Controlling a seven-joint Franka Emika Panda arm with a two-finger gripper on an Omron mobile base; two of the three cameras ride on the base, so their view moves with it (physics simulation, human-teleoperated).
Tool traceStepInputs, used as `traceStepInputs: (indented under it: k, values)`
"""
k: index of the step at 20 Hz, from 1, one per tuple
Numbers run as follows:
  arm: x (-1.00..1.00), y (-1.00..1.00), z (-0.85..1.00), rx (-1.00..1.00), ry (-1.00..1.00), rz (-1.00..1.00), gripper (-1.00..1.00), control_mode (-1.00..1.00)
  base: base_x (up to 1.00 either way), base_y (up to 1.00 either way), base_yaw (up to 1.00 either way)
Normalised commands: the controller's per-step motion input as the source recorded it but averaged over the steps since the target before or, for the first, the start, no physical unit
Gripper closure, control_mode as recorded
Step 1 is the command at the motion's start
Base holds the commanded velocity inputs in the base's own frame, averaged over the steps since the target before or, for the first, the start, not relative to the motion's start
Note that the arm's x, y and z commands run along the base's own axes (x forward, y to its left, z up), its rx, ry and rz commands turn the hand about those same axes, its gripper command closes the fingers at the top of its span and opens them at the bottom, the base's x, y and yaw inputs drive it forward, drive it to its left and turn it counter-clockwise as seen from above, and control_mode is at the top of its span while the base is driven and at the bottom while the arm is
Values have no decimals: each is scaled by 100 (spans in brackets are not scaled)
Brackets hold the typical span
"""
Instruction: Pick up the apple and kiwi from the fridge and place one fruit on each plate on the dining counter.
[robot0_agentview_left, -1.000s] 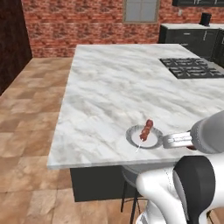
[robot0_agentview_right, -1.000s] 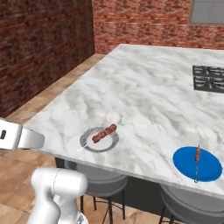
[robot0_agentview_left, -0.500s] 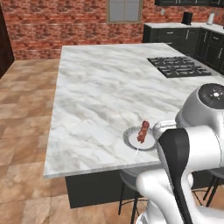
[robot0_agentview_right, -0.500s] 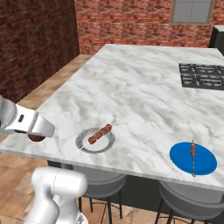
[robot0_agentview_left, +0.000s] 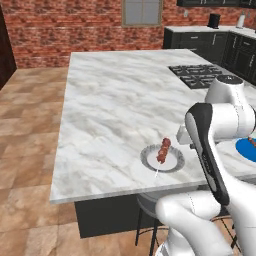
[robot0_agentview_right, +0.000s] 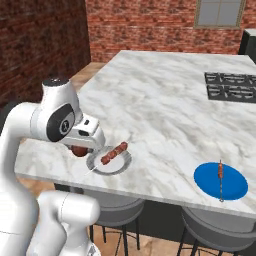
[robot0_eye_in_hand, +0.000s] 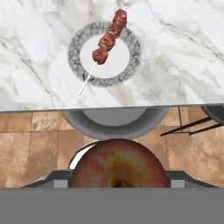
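You are seeing the gripper (robot0_agentview_right: 82, 148) clamping the apple (robot0_eye_in_hand: 119, 163) just off the dining counter's (robot0_agentview_right: 165, 100) near edge, its fingers leaving the fruit mostly visible. The grey plate (robot0_agentview_right: 109, 162) beside it is carrying a meat skewer (robot0_agentview_right: 114, 153); the blue plate (robot0_agentview_right: 220, 181), near the right corner, is carrying a thin stick (robot0_agentview_right: 220, 175)

left base view: behind the arm's left, looking forward and down over the white-grey veined marble counter (robot0_agentview_left: 115, 105) toward the brick wall.
right base view: behind the arm's right, facing the same counter (robot0_agentview_right: 165, 100) from nearer its near edge.
hand view: looks steeply down past the counter edge (robot0_eye_in_hand: 39, 61), close.
shared: the pale grey rimmed plate (robot0_agentview_left: 148, 159) (robot0_agentview_right: 95, 165) (robot0_eye_in_hand: 74, 57) with its reddish-brown skewer (robot0_agentview_left: 163, 148) (robot0_agentview_right: 114, 153) (robot0_eye_in_hand: 109, 37).
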Motion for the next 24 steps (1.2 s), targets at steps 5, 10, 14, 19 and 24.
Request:
traceStepInputs:
  k: [5, 10, 14, 19, 24]
  values:
    - [82, -25, -69, 1, 22, 2, 100, -100, 0, 0, 0]
    - [95, -7, -65, 0, 27, 0, 100, -100, 0, 0, 0]
    - [83, 0, -63, 0, 20, 0, 100, -100, 0, 0, 0]
    - [54, -5, -59, 0, 6, -1, 100, -100, 0, 0, 0]
    - [48, 0, -38, 0, 0, -13, 100, -100, 0, 0, 0]
